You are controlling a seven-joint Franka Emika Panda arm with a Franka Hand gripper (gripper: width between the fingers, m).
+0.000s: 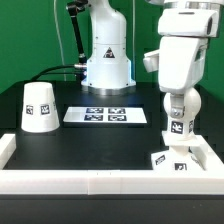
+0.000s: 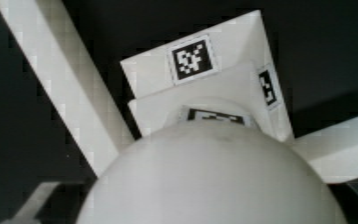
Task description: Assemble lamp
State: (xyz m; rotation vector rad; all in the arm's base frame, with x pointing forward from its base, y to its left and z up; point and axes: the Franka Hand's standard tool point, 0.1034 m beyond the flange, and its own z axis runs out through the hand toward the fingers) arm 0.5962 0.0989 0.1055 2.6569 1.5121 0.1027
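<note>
My gripper [image 1: 178, 130] hangs at the exterior view's right, shut on the round white bulb [image 1: 178, 143], which it holds upright with the stem down. The small square base [image 1: 168, 160] with a raised neck lies right under it in the front right corner; whether the stem touches it I cannot tell. In the wrist view the bulb [image 2: 202, 180] fills the near part between the jaws, and the tagged base [image 2: 211, 60] shows beyond it. The truncated-cone shade [image 1: 40, 106] stands on the table at the exterior view's left, apart from the gripper.
The marker board [image 1: 106, 115] lies flat mid-table between shade and gripper. A low white wall [image 1: 100, 180] borders the table's front and sides; it also shows in the wrist view [image 2: 69, 80] beside the base. The arm's white pedestal [image 1: 105, 60] stands at the back.
</note>
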